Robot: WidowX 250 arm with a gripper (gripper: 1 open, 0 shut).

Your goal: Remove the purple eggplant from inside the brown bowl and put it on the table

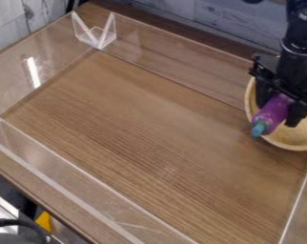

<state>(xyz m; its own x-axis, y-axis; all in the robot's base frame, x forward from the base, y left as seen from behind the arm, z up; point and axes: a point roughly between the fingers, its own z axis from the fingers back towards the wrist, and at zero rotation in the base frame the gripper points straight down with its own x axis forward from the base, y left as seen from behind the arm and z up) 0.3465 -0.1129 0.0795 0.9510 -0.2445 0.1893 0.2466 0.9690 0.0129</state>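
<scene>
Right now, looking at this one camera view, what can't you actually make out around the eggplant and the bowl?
- Brown bowl: its right side is cut off by the frame edge, and the gripper hides much of its inside.
- Purple eggplant: its upper part is covered by the black fingers; only the lower body and teal stem end show.
- Arm above the gripper: cut off by the top edge.
</scene>
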